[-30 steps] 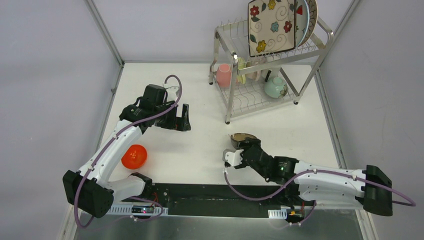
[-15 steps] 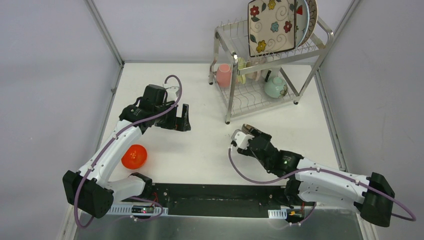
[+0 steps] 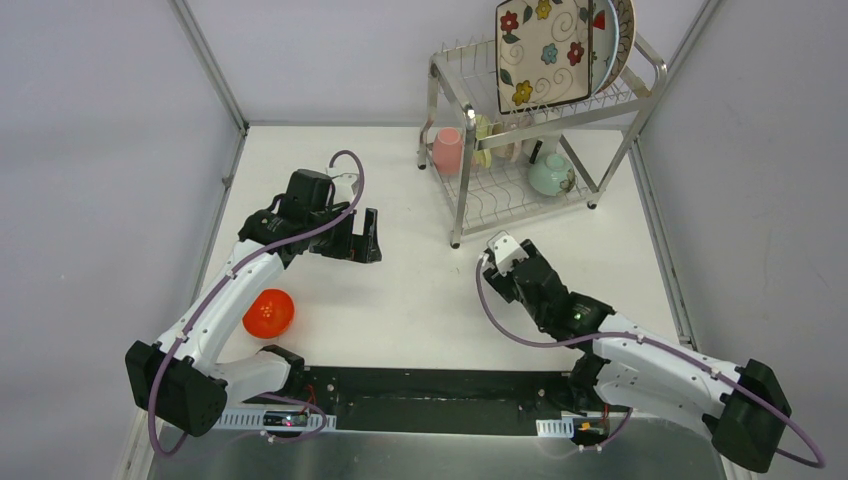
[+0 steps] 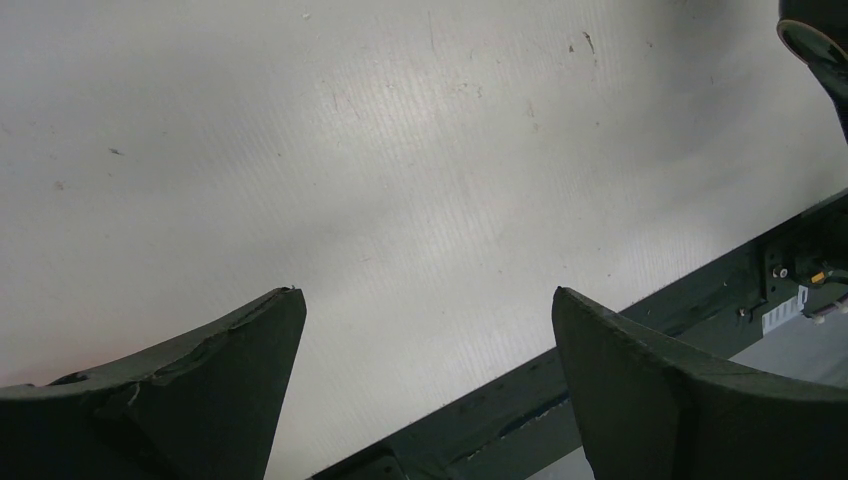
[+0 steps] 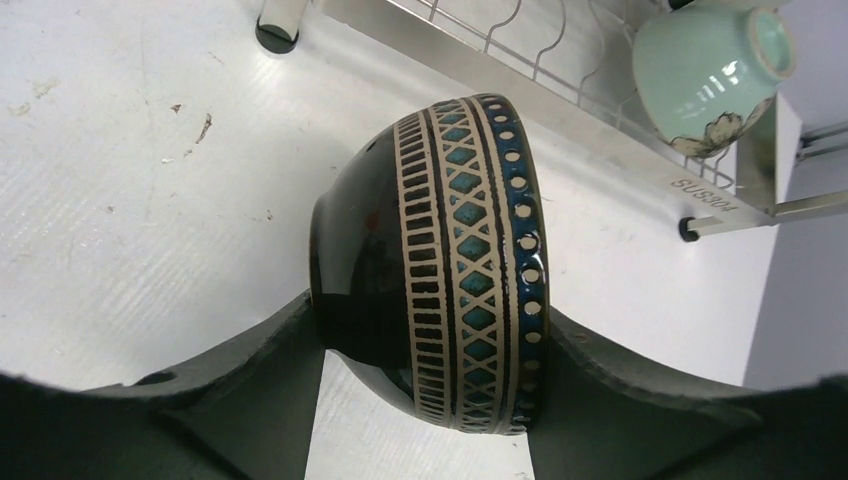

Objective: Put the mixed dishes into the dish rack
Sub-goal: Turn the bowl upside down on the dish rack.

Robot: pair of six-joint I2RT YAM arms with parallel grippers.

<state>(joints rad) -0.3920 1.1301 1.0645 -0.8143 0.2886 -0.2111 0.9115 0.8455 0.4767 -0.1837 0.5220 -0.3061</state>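
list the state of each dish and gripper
brown bowl: on its side, clamped in right gripper
left gripper: jaws open, empty
orange bowl: on table
square plate: on edge, rack top tier
round plate: on edge behind it
mint bowl: on its side, lower tier
pink cup: lower tier

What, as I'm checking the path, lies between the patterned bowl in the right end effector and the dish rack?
Nothing: only bare white table separates the bowl from the dish rack, clearest in the right wrist view.
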